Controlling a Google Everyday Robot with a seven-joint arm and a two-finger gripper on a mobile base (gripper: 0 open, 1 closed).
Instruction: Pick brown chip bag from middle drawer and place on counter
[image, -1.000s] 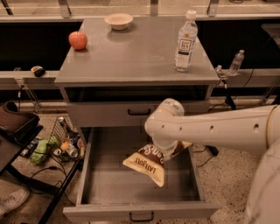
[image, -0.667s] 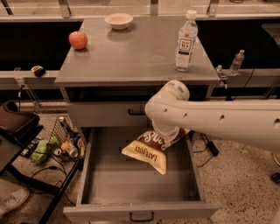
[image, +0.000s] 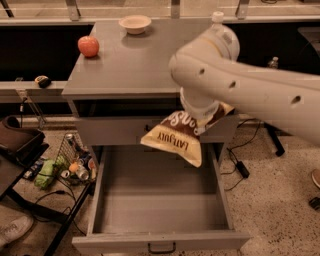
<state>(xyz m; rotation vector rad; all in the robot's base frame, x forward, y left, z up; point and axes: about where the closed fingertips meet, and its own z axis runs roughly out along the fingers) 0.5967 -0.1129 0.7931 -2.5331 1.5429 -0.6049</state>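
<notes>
One gripper claw (image: 200, 122), largely hidden under the white wrist, is clamped on one crinkly brown-and-cream chip bag (image: 172, 140). The bag hangs at its lower left, above one open grey metal drawer (image: 160, 200). Behind the claw, one flat grey counter (image: 130, 65) carries one red apple (image: 88, 46), one cream bowl (image: 135, 23) and one bottle (image: 217, 17), only its cap showing.

The arm (image: 250, 85) is a thick, smooth cream-white tube with small dark round holes spaced along its side and a rounded cap at the joint. Its gripper (image: 201, 125), in the same pale casing, sits at the upper edge of the brown chip bag (image: 172, 140), clamped on it.
</notes>
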